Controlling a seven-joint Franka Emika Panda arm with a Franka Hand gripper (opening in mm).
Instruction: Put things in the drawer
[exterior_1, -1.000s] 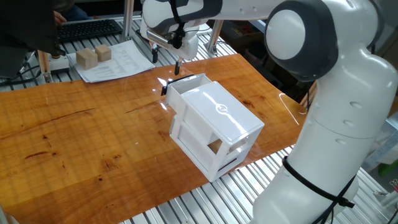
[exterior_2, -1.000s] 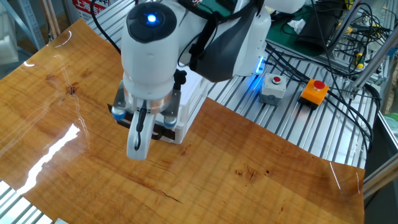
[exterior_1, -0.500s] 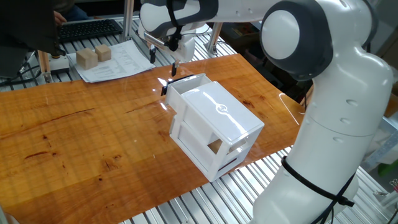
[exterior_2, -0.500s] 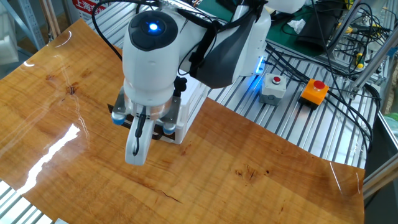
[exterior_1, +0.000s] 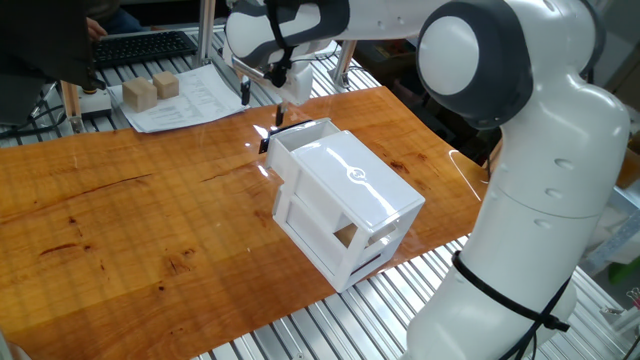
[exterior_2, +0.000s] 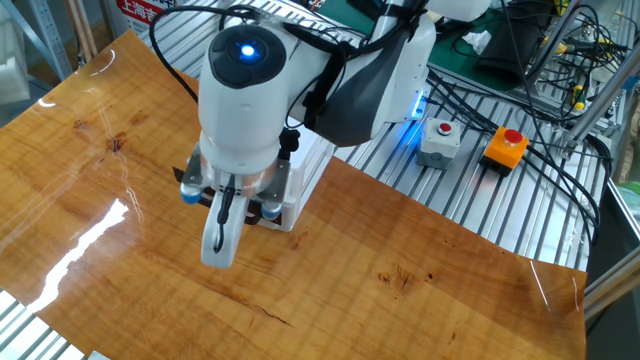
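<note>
The white cabinet stands at the edge of the wooden table, by the metal frame. Its drawer faces the far left and sticks out a little, with the black handle on its front. My gripper hangs just above and beyond the handle, open, with nothing between its fingers. In the other fixed view the gripper points down in front of the cabinet, the hand hiding both fingers. A tan patch shows in the cabinet's side opening; I cannot tell whether it is the small cube.
Two larger pale wooden blocks sit on a paper sheet at the far left, near a keyboard. Button boxes and cables lie on the metal frame beyond the table edge.
The gripper has dropped slightly, toward the handle, and stays open. The cabinet and drawer have not moved.
</note>
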